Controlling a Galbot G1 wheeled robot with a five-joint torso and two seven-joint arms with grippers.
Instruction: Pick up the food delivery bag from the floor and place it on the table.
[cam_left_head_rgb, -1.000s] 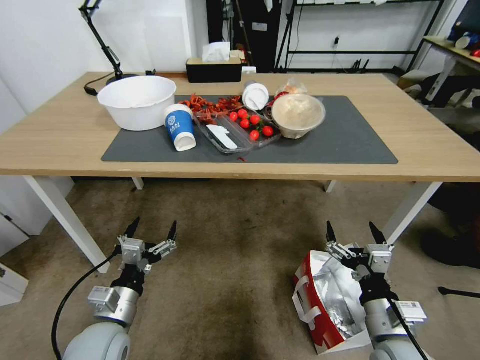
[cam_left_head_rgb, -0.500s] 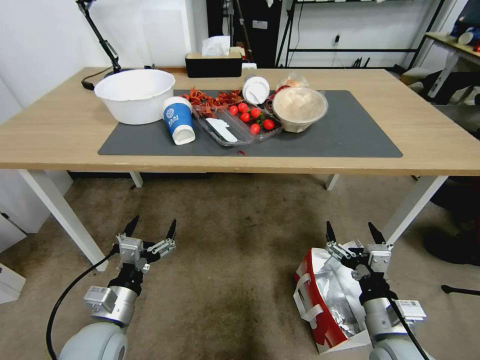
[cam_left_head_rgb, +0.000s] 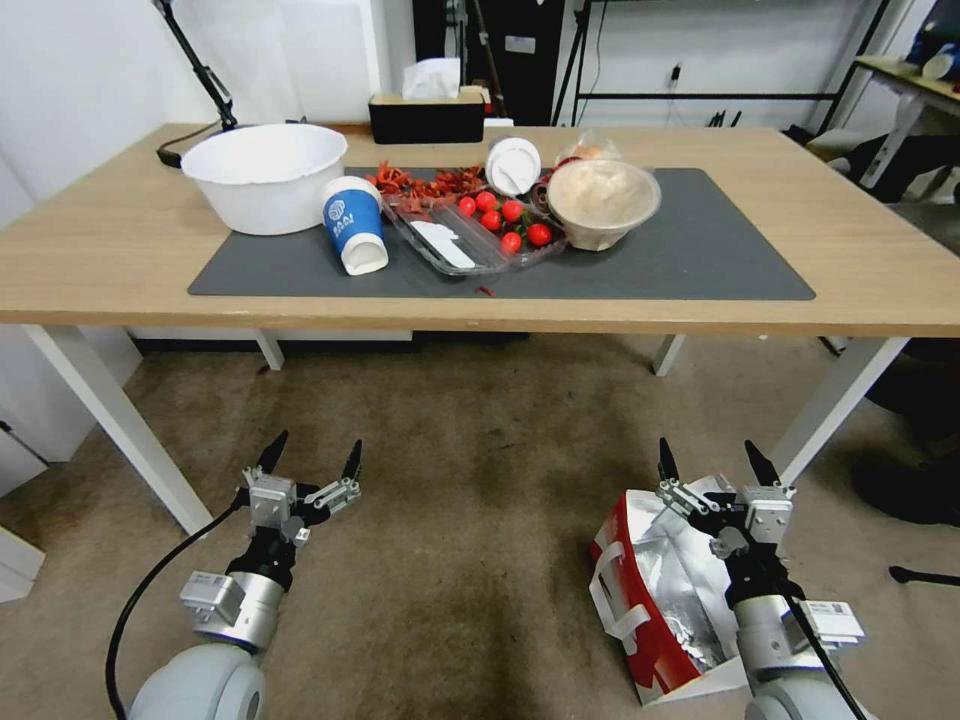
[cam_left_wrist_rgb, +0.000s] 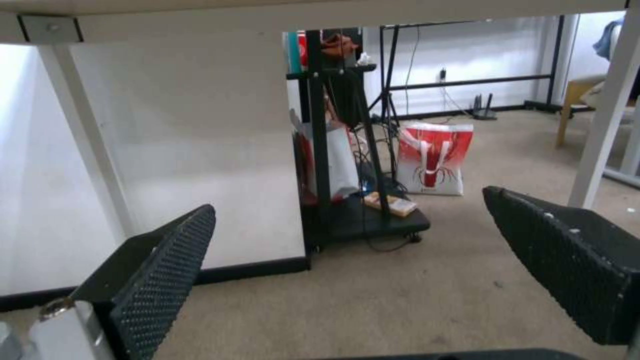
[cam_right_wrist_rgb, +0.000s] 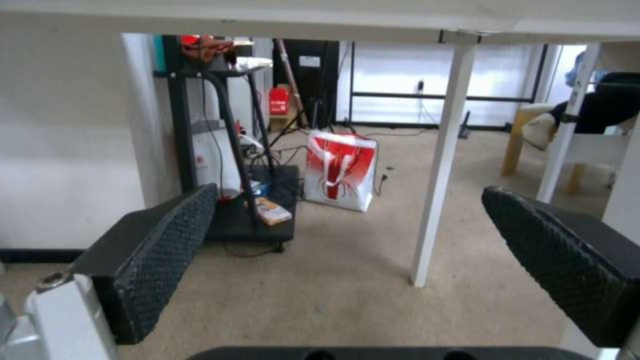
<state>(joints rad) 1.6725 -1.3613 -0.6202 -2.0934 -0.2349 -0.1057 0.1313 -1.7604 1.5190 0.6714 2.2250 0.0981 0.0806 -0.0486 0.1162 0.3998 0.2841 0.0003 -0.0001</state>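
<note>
Red and white bag: the food delivery bag (cam_left_head_rgb: 650, 590) sits on the floor (cam_left_head_rgb: 470, 500), near me on the right, leaning over with its shiny silver inside showing
White straps: the handles (cam_left_head_rgb: 612, 600) hang on the bag's left side
My right gripper (cam_left_head_rgb: 718, 470): wide apart, holding nothing, up over the far rim of the bag
My left gripper (cam_left_head_rgb: 311, 462): wide apart too, holding nothing, high over bare floor on the left, well apart from the bag
Table (cam_left_head_rgb: 120, 250): far in front of me, light wood with a dark mat (cam_left_head_rgb: 700, 250)
On the mat: a white bowl (cam_left_head_rgb: 265, 175), a blue cup (cam_left_head_rgb: 352, 235) and a clear tray (cam_left_head_rgb: 480, 235) with small red tomatoes, all on the left and middle
Free spot: the right part of the mat looks bare
Step now: I think I am just starting, getting ready to grab the bag
Next move: I think my right gripper must go down and close on the rim or a strap, then lift the bag high enough to clear the table edge
</note>
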